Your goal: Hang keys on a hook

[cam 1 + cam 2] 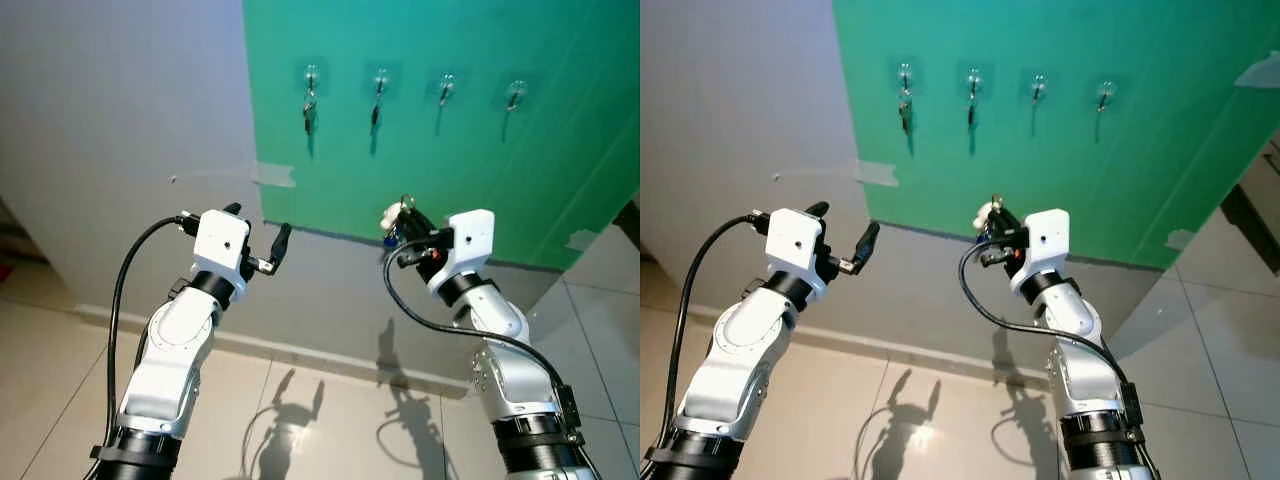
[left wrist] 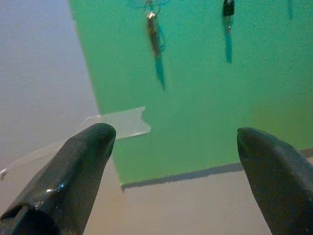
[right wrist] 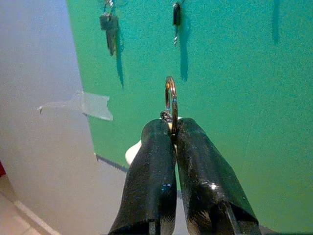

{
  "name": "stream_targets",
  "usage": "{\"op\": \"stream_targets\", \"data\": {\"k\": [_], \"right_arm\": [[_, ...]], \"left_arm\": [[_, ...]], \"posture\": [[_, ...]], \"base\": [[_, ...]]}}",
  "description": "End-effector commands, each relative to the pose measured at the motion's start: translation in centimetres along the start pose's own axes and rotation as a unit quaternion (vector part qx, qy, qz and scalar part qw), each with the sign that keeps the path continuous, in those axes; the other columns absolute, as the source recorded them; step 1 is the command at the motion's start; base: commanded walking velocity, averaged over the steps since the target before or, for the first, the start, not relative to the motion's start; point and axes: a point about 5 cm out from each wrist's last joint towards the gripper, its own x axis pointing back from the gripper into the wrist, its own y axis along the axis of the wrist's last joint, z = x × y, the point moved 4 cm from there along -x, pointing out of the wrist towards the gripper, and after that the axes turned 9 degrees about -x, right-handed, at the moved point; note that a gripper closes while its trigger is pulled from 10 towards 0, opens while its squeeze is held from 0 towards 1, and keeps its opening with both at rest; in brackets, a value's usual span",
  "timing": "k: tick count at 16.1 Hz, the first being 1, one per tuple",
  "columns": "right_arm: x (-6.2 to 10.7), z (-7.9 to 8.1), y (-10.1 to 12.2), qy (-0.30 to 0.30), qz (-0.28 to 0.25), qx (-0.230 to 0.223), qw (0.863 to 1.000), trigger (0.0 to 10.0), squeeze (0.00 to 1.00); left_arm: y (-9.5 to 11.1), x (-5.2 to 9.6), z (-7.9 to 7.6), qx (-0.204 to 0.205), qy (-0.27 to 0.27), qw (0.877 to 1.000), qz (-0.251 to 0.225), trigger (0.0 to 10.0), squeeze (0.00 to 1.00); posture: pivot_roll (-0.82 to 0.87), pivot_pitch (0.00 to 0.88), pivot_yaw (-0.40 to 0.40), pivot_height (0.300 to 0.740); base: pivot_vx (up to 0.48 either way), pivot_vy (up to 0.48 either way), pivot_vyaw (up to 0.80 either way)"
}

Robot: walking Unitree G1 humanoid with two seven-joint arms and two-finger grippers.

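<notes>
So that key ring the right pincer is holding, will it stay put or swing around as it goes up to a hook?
The key ring stands upright, pinched between the right pincer fingers, so the ring itself probably stays put. The white tag beside it looks loose and may swing. Thin metal, likely light and slippery.

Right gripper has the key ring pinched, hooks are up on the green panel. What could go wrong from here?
1. The right gripper pinches the key ring at its lower edge only; it could twist or slip on contact.
2. The two left hooks already carry keys; aiming there risks a clash. The third hook looks free.
3. The hooks are small, so the ring could miss.
</notes>
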Motion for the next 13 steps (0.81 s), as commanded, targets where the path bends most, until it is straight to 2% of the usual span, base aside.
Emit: {"op": "stream_targets", "data": {"k": [1,3,4,7,10,13], "right_arm": [[-0.7,0.5,2.4,0.012,-0.041,-0.011,0.999,10.0,0.0],[-1.5,0.8,3.6,0.023,-0.058,-0.027,0.998,10.0,0.0],[-2.7,0.8,4.2,0.03,-0.053,-0.047,0.997,10.0,0.0],[-4.6,0.7,5.5,0.043,-0.056,-0.054,0.996,10.0,0.0],[-6.6,-0.4,7.9,0.022,-0.079,-0.057,0.995,10.0,0.0],[-7.3,-1.0,9.0,0.019,-0.093,-0.069,0.993,10.0,0.0]], "left_arm": [[1.3,-0.4,-0.2,0.001,-0.011,1.0,-0.026,10.0,0.0],[1.6,-0.6,-0.5,-0.005,-0.027,0.999,-0.032,10.0,0.0],[2.2,-0.7,-0.8,-0.009,-0.045,0.998,-0.05,10.0,0.0],[3.6,-1.0,-1.7,-0.013,-0.089,0.993,-0.082,10.0,0.0],[4.5,-1.2,-2.2,-0.026,-0.119,0.988,-0.098,10.0,0.0],[4.5,-1.2,-2.4,-0.025,-0.126,0.987,-0.099,10.0,0.0]], "posture": [[-0.01,0.0,-0.016,0.74],[-0.01,0.0,-0.014,0.74],[-0.01,0.0,-0.012,0.74],[-0.01,0.0,-0.017,0.74],[-0.01,0.0,-0.017,0.74],[-0.01,0.0,-0.019,0.74]], "base": [[0.0,0.0,0.0],[0.0,0.0,0.0],[0.0,0.0,0.0],[0.0,0.0,0.0],[0.0,0.0,0.0],[0.0,0.0,0.0]]}}
